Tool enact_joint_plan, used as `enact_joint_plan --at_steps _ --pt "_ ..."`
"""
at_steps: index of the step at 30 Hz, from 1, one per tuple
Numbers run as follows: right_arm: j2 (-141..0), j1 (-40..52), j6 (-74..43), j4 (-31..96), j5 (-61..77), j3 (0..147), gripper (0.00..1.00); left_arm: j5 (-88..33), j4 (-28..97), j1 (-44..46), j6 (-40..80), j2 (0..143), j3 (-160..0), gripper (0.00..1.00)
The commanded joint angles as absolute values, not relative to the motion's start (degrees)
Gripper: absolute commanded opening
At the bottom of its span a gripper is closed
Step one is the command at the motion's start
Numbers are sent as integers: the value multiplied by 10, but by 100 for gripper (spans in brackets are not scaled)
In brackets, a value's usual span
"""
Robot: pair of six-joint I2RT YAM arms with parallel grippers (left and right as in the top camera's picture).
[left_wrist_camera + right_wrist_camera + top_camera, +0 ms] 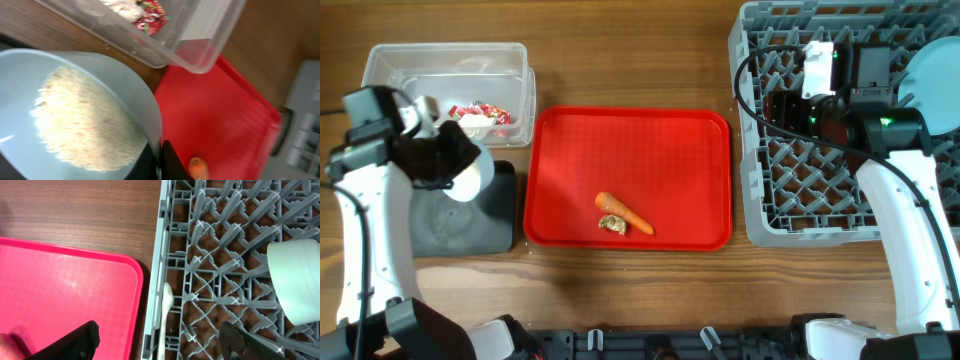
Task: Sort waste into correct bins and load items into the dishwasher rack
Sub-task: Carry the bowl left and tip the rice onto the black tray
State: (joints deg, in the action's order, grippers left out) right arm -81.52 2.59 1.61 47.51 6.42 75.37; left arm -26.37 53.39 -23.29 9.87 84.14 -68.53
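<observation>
Pinches the rim of the light blue bowl (131, 84) in the left gripper (160, 162), rice (85, 120) heaped inside, above the black tray (500, 222). Holds the right gripper (156, 341) spread wide (nothing in it) over the edge of the dishwasher rack (220, 235).

Open red tray (650, 150), carrot (623, 211) and scrap (614, 225) near front

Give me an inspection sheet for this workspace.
Surface: wooden table.
Job's things: carrot, brown scrap on red tray; wrapper, napkin in clear tub; plate, spoon in rack; bowl in left gripper; black tray below left arm.
Clutter: nothing seen.
Grippers: left gripper shut on rice bowl; right gripper open over rack edge.
Cables: black cable loops over rack.
Surroundings: nothing seen.
</observation>
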Motion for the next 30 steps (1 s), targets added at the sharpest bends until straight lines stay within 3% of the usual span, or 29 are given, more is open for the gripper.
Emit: enact_joint_plan --at_steps 1,7,23,30 --pt "-813 28 15 472 71 754 79 -409 534 -291 31 850 -681 4" --pt "-813 28 15 472 71 754 79 -507 531 -352 -10 879 -654 4" --pt "-813 28 15 473 71 754 79 -602 479 -439 -13 934 -581 4" --pt "-813 28 16 475 59 754 79 -699 489 -475 -11 961 -570 4"
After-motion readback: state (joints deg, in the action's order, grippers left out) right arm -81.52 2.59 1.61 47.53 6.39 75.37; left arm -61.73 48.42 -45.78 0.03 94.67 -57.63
